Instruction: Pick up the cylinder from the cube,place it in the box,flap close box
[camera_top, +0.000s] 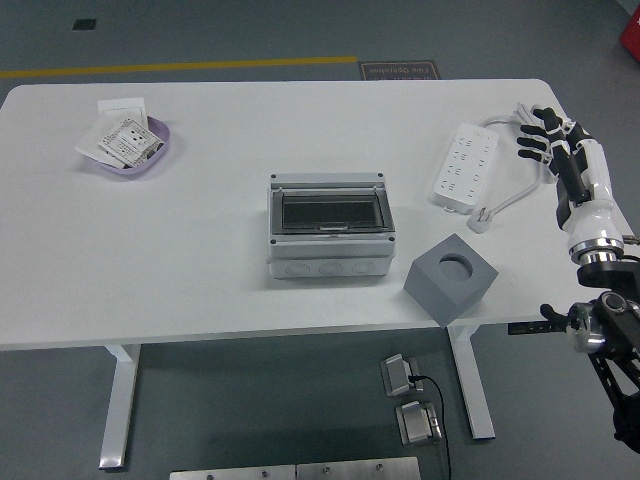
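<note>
white bench (200, 250) carries most items in the head view. grey box (327, 228) sits at the centre, its clear flap lid down over the top. grey cube (451, 277) stands just right of and nearer than the box, close to the near edge; its round top recess shows dark, and no cylinder can be made out in it or elsewhere.

right hand (545, 135) enters from the right edge, forearm white and black, raised over the far right corner of the bench with the palm turned down. its fingers (528, 139) are spread apart and grasp nothing; they hover above the cable of the white power strip (465, 164), well apart from the cube.

purple tray (130, 150) with paper packets lies at far left.
</note>
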